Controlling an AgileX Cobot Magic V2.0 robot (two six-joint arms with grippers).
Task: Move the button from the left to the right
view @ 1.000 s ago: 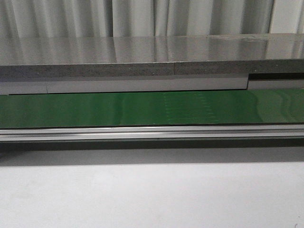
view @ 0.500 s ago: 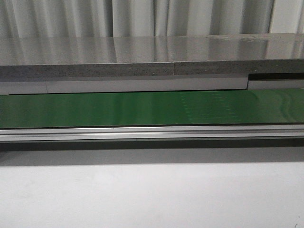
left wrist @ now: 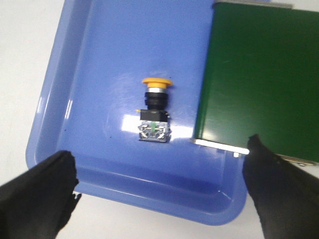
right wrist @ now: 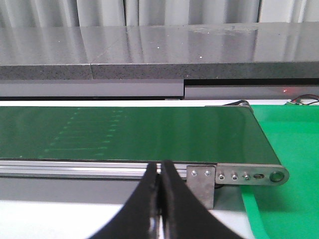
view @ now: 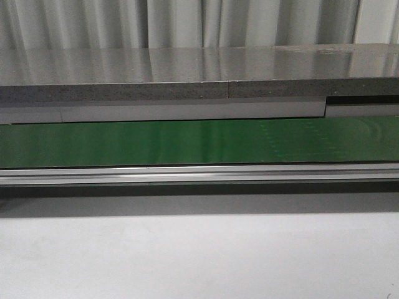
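button [left wrist: 155,110]: one, lying on its side on the floor of the blue tray [left wrist: 65,84], about mid-tray and nearer the tray edge that borders the belt; orange-yellow cap pointing to the tray's far edge, black body and clear base toward the near rim. nothing touches it.

tray: blue, shallow, raised rim; sits on the white surface [left wrist: 20,45], one edge tucked just beside or under the end of the belt, cannot tell which.

belt [view: 187,142]: green conveyor, aluminium rail along its front edge, spans the front view from left to right; its roller end shows in the right wrist view, next to a green mat [right wrist: 294,164].

left gripper [left wrist: 159,191]: above the near rim of the tray, fingers [left wrist: 35,191] spread wide, button in line between them, well apart from both.

right gripper [right wrist: 160,199]: fingers pressed together, holding nothing, in front of the belt's rail.

grey counter [view: 187,75]: behind the belt.
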